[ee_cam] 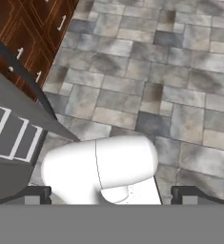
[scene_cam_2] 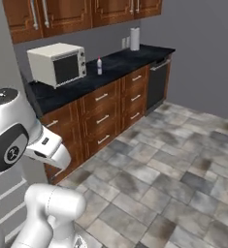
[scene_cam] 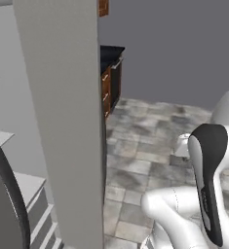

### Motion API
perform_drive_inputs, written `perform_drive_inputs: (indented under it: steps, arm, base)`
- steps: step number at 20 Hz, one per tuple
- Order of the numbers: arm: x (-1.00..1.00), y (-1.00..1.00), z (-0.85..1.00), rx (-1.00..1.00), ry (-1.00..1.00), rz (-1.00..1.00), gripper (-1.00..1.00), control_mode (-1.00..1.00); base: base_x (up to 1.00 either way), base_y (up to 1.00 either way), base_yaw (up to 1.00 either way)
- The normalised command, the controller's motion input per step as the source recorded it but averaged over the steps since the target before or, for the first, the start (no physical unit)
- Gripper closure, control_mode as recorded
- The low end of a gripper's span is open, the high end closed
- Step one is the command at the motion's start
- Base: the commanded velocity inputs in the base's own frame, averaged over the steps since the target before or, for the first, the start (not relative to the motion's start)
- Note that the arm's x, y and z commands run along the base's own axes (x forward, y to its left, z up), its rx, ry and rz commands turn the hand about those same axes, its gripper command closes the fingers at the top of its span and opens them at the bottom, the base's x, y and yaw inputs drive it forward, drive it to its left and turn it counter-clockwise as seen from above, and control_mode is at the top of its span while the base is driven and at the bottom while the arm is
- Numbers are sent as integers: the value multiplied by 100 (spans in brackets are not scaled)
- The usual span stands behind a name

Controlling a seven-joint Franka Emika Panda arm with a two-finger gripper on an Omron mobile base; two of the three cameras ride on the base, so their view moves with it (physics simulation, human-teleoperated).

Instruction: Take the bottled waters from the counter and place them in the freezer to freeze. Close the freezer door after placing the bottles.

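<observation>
With the tall flat grey freezer door (scene_cam: 62,121) standing open, one small bottle (scene_cam_2: 99,66) waits on the black marble counter (scene_cam_2: 110,68) at eleven o'clock, and the gripper (ee_cam: 111,195) gapes wide, empty.

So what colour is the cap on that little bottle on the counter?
Red. The bottle shows best in the right base view, standing on the black counter.

The tool (ee_cam: 111,193) points downward, its jaws spread wide and empty.
</observation>
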Motion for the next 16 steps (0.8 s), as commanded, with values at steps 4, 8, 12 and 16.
perform_drive_inputs:
  steps: [4, 8, 12, 16]
  arm:
    - [0, 0, 0, 0, 0, 0, -100, 100]
    - [0, 0, 0, 0, 0, 0, -100, 100]
    - [0, 0, 0, 0, 0, 0, -100, 100]
    - [0, 0, 0, 0, 0, 0, -100, 100]
  base:
    - [76, -84, 34]
    - [75, -98, 48]
    - [84, -94, 53]
    - [100, -87, 53]
